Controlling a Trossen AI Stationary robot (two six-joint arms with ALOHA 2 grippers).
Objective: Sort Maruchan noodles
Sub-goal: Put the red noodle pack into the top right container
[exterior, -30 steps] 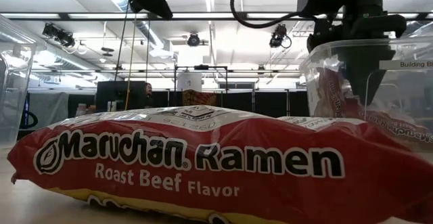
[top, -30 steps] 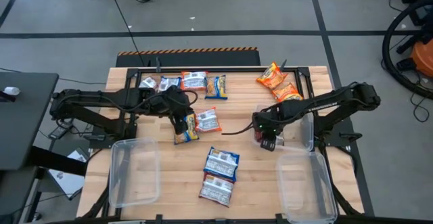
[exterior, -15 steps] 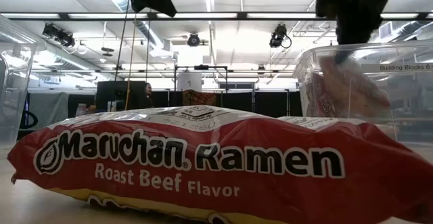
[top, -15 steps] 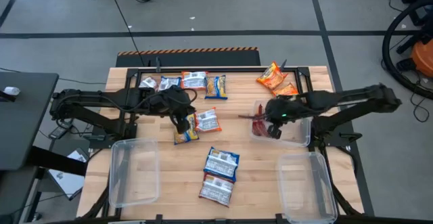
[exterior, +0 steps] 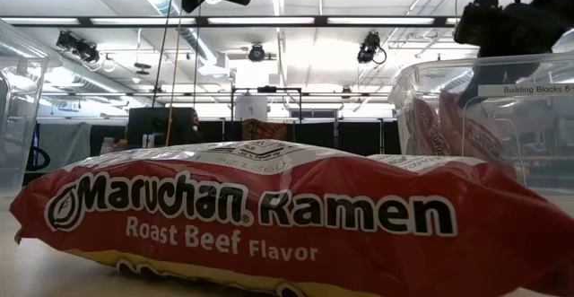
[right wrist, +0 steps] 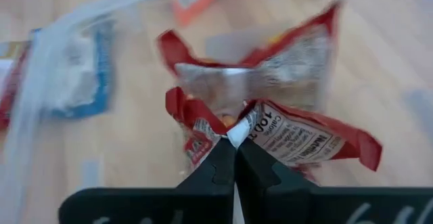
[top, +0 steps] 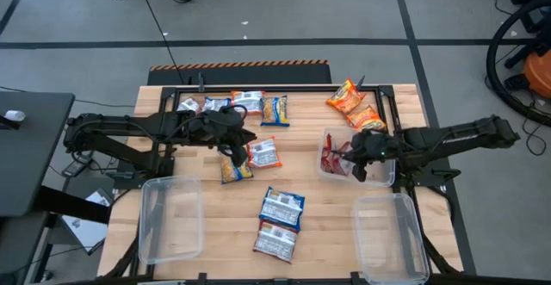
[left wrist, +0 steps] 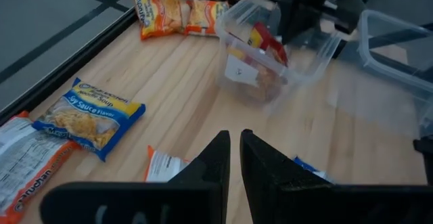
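- Wooden table (top: 207,212) on grey floor (top: 284,9); noodle packets (top: 250,104) lie scattered.
- Right gripper (top: 359,170) is closed on a red packet (top: 334,158) in a clear bin (top: 379,180).
- Left gripper (top: 235,154) is closed, empty, mid-table.

Seen from above, the left end effector (top: 234,151) hovered left of centre over a packet pair (top: 250,159) on the wooden counter (top: 310,207). Right of centre, the right end effector (top: 360,171) reached into a clear bin (top: 325,139) holding red packets (top: 332,158). Two orange packets (top: 354,105) lay at upper right; empty bins (top: 170,218) sat in both lower corners.
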